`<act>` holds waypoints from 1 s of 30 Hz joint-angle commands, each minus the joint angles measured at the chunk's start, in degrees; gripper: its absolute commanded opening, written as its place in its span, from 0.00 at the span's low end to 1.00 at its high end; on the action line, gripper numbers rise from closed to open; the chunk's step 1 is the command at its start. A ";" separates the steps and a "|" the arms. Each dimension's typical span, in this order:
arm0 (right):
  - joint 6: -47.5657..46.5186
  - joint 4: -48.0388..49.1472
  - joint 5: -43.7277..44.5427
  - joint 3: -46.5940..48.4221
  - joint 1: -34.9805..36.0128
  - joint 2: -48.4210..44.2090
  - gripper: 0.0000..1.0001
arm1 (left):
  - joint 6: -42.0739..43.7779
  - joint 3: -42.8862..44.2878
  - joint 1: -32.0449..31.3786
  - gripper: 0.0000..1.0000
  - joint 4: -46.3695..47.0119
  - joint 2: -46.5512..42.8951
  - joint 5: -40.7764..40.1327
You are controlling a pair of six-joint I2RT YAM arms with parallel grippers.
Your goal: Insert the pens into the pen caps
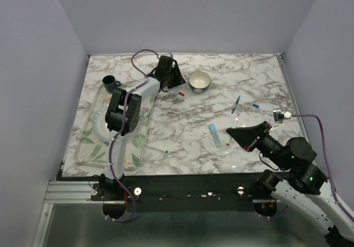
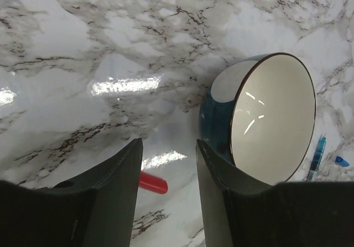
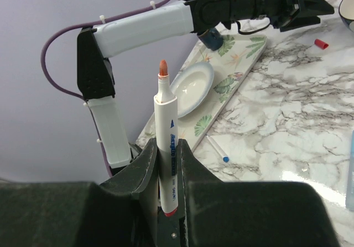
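One red cap (image 2: 153, 183) between left hand's (image 2: 168, 143) parted fingers (image 2: 121, 192), bowl (image 2: 213, 120) alongside

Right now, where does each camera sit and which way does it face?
Top external: above, behind the bases, looking down on the marbled table; both arms show.
Left wrist: looks down past the open left gripper at a short red plastic cap.
Right wrist: faces the left arm; right gripper clamps a white red-tipped marker.
All three show that cap.

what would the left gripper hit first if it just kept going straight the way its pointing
Probably the red cap, which lies between the left gripper's open fingers. The bowl sits right of that line. Depth is unclear, so it might touch the table first.
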 commanded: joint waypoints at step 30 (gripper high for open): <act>2.30 -0.91 -0.99 -0.95 0.16 -0.46 0.01 | 3.16 -13.84 -2.26 0.42 6.35 -1.00 15.22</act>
